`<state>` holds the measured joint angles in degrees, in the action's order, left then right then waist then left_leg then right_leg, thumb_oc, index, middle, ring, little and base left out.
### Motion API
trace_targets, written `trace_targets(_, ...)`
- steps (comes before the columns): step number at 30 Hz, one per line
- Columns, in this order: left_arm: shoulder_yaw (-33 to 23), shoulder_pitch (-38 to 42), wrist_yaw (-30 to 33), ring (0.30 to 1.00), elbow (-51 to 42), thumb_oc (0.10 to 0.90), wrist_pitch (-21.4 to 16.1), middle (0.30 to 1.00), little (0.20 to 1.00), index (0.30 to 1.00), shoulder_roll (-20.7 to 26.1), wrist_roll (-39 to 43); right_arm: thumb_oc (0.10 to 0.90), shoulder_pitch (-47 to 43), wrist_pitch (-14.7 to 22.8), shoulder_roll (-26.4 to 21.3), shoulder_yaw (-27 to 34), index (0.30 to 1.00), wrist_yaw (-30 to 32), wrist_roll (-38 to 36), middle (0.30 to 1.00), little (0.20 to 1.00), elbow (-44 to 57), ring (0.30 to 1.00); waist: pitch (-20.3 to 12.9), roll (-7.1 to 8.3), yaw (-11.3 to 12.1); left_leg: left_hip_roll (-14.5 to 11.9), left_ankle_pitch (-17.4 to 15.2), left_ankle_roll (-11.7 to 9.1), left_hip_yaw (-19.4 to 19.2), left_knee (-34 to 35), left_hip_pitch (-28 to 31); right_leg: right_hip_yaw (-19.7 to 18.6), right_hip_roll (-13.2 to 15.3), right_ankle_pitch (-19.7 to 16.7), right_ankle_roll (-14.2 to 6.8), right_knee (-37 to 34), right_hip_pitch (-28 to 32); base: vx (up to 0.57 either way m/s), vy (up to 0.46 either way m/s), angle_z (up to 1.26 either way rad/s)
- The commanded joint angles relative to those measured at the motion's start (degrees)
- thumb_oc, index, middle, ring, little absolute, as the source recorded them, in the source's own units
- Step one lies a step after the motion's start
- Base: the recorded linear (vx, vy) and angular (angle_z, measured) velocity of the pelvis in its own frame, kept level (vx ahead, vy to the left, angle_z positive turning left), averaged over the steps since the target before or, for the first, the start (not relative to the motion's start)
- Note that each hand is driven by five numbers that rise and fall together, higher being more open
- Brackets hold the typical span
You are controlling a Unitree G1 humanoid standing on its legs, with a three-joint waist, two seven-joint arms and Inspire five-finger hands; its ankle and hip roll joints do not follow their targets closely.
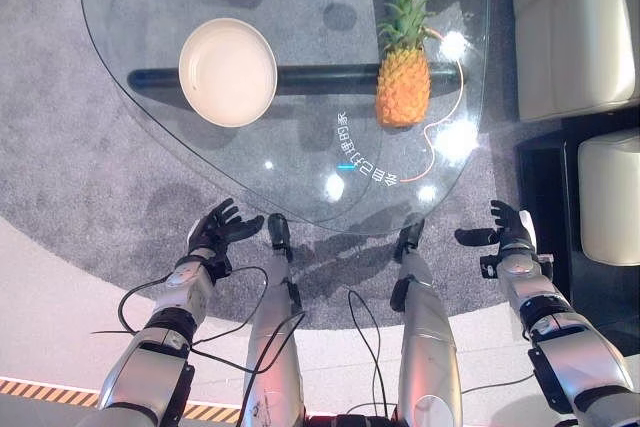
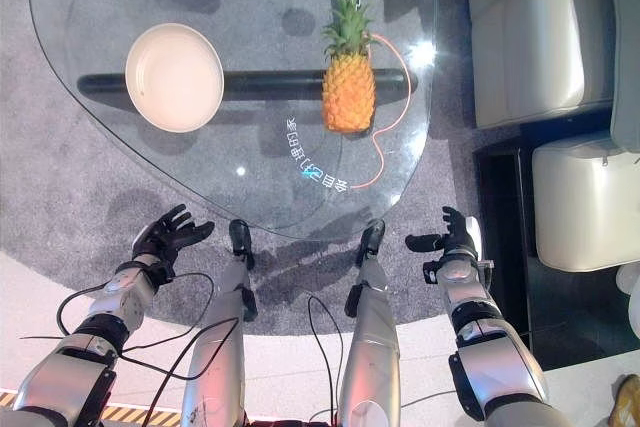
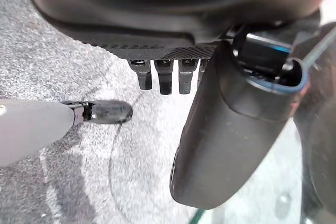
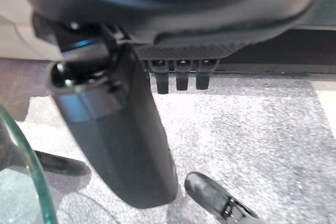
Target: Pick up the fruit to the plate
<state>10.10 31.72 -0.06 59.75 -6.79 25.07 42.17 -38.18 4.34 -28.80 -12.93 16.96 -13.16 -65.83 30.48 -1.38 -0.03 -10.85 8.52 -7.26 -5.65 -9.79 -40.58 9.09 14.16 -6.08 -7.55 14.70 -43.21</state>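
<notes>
Looking down at the glass tabletop (image 1: 150,7), the pineapple (image 1: 403,82) lies on its side toward the right part of it, crown pointing away from the robot, and the empty cream plate (image 1: 228,72) sits well apart from it on the left. A thin orange cable (image 1: 436,142) curls across the glass just beside the fruit.

Neither robot hand is near anything yet. The left robot hand (image 1: 218,227) hangs over the grey carpet (image 1: 60,147) short of the near glass edge, fingers spread and holding nothing. The right robot hand (image 1: 510,232) is the same deal on the other side, fingers relaxed and empty, near the pale sofa (image 1: 570,27).

My guess on handling: a pineapple is heavy-ish and stiff, with a rough, bumpy skin that should give decent friction, so slipping isn't the big worry. The leaves look like a bad handle, spiky and bendy. I'd wrap around the fat middle of the body, probably with the right robot hand since it's closer, and watch that it doesn't roll on the slick glass.
</notes>
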Motion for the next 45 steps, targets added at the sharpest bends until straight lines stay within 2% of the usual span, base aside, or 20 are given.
trace_targets(1,-2.82,-0.21,2.79,0.900,1.43,0.800,-3.33,0.900,0.900,0.900,1.85,1.60,0.800,1.63,2.74,-2.85,0.19,0.900,3.87,-1.92,0.900,0.900,1.92,0.900,-0.69,1.13,0.34,-0.11,-7.28,-1.35,3.49,-12.23,-6.26,-0.86,2.68,2.65,-2.58,5.81,-3.72,0.00,0.000,0.00)
trace_targets(6,-2.81,-0.05,2.66,0.900,1.57,0.800,-2.84,0.900,0.900,0.900,1.83,1.26,0.800,0.58,3.70,-3.18,-0.32,0.900,4.06,-2.89,0.900,0.900,2.82,0.900,-0.69,0.89,0.42,0.04,-7.59,-1.20,4.12,-13.66,-7.95,-1.20,2.81,2.87,-2.29,7.13,-5.46,0.00,-0.009,0.03)
trace_targets(12,-1.61,-0.94,3.01,0.900,1.04,0.800,-3.59,0.900,0.900,0.900,1.03,1.89,0.800,-0.30,7.39,-4.37,3.34,0.900,16.45,-8.91,0.900,0.900,5.30,0.900,-0.69,0.45,0.32,0.10,-7.77,-1.23,4.41,-13.96,-8.63,-1.29,2.90,2.76,-2.39,7.53,-6.19,0.00,0.000,0.00)
trace_targets(18,-0.56,-2.20,4.25,0.900,-0.22,0.800,-4.40,0.900,0.900,0.900,0.51,2.42,0.800,-1.65,12.07,-6.96,7.32,0.900,27.64,-12.46,0.900,0.900,13.76,0.900,-0.69,0.37,0.02,0.10,-7.80,-1.23,4.41,-13.60,-8.72,-0.96,2.98,2.21,-2.58,7.07,-6.33,0.00,0.000,0.00)
trace_targets(22,0.00,-3.53,4.39,0.900,-0.94,0.800,-5.53,0.900,0.900,0.900,-0.23,2.81,0.800,-3.08,15.18,-8.38,7.97,0.900,34.74,-10.91,0.900,0.900,23.21,0.900,-0.69,0.27,-0.16,0.32,-7.40,-1.18,4.40,-12.69,-8.70,-0.62,3.12,1.84,-2.54,6.65,-6.58,0.00,0.011,0.00)
trace_targets(28,-0.14,-4.46,4.48,0.900,-1.48,0.800,-6.57,0.900,0.900,0.900,-1.35,3.22,0.800,-4.29,15.71,-8.63,8.48,0.900,40.19,-7.63,0.900,0.900,34.93,0.900,-0.69,0.09,-0.61,0.57,-6.63,-1.06,4.06,-10.54,-7.79,-0.34,2.62,1.87,-2.41,5.43,-6.05,0.00,0.033,0.00)
trace_targets(36,0.34,-4.29,4.36,0.900,-1.19,0.800,-6.80,0.900,0.900,0.900,-2.26,3.37,0.800,-5.79,18.65,-7.04,7.37,0.900,40.80,-5.44,0.900,0.900,43.47,0.900,-0.69,-0.31,-0.87,0.74,-6.19,-0.97,3.69,-9.70,-7.05,-0.21,2.46,1.89,-2.45,5.03,-5.58,0.01,0.021,0.00)
trace_targets(39,0.12,-5.02,4.02,0.900,-1.87,0.800,-6.98,0.900,0.900,0.900,-2.25,3.36,0.800,-5.39,17.62,-7.06,6.72,0.900,39.33,-3.15,0.900,0.900,48.72,0.900,-0.69,-0.38,-0.96,0.78,-5.86,-0.81,3.32,-9.23,-7.05,0.00,2.62,1.66,-2.42,4.62,-5.62,0.00,0.007,-0.01)
trace_targets(41,-0.54,-6.22,4.48,0.900,-3.80,0.800,-6.85,0.900,0.900,0.900,-2.80,2.63,0.800,-4.30,14.88,-6.90,5.60,0.900,37.77,-0.60,0.900,0.900,55.63,0.900,-0.69,-0.60,-1.03,0.93,-5.60,-0.69,3.13,-9.20,-7.53,-0.21,2.72,1.60,-2.38,4.59,-6.15,0.00,0.025,-0.06)
trace_targets(45,-0.91,-6.77,4.80,0.900,-4.88,0.800,-6.48,0.900,0.900,0.900,-3.38,2.15,0.800,-3.73,13.40,-5.67,3.30,0.900,34.43,0.84,0.900,0.900,59.75,0.900,-0.69,-1.05,-1.13,1.08,-5.25,-0.72,2.82,-8.84,-7.52,-0.60,2.49,1.93,-2.29,4.66,-6.35,0.00,0.009,-0.03)
